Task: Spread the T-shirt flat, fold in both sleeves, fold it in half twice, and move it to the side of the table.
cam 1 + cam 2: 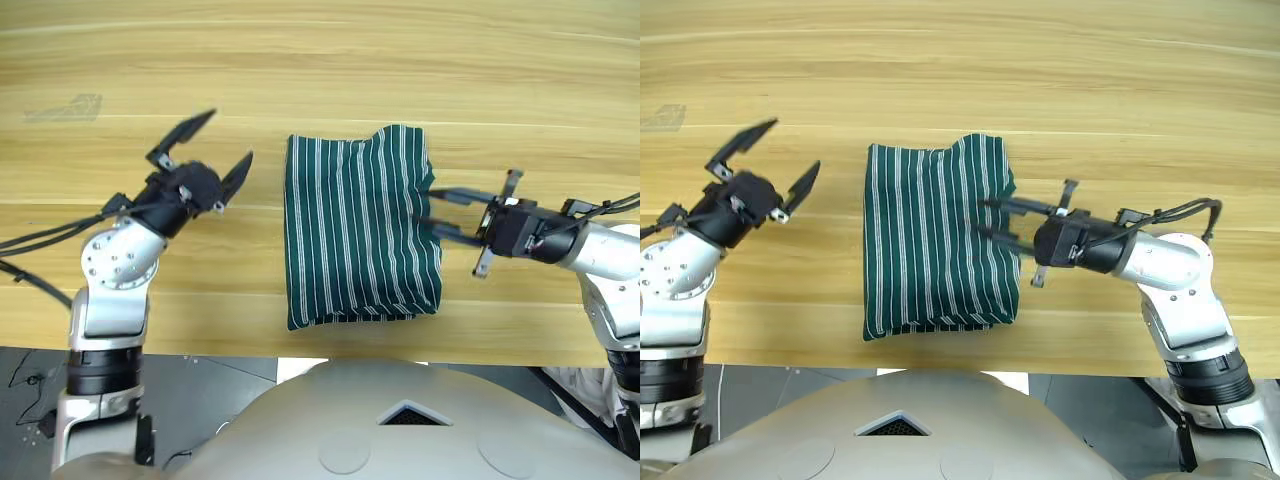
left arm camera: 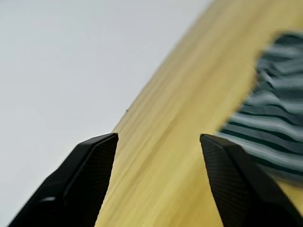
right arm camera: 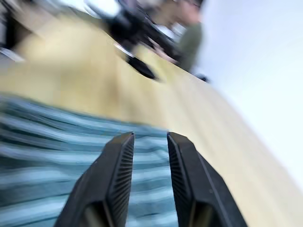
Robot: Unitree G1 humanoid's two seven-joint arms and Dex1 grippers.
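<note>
T-shirt: the green, white-striped T-shirt [image 1: 360, 230] lies as a compact, layered rectangle in the middle of the tabletop [image 1: 300, 60], close to the near edge. Its far right corner bulges out of line.

Left tool: the left tool [image 1: 231, 134] hovers to the left of the shirt, apart from it, with its fingers spread wide and nothing between them.

Right tool: the right tool [image 1: 428, 208] sits at the shirt's right edge, its fingertips reaching in over the cloth. The fingers stand a narrow gap apart, and the wrist view shows stripes through that gap. I see no cloth pinched between them.

Stage: judging by the tidy block, the sleeves and at least one half-fold look done. What remains is probably a last fold or the move to the side; I cannot tell which.

Doing it well: catch every layer at the right edge, not only the top one, or the stack will peel open when it is pulled. Go in low, with one finger under the pile, and close firmly before any travel.

Second arm: bringing the left tool to the opposite edge would keep the rectangle square, since a one-sided drag tends to rotate and skew it.

Risk: the bulging far corner may unfold. The near edge lies close to the tabletop's lip, so any slide should go sideways, not toward the robot.
</note>
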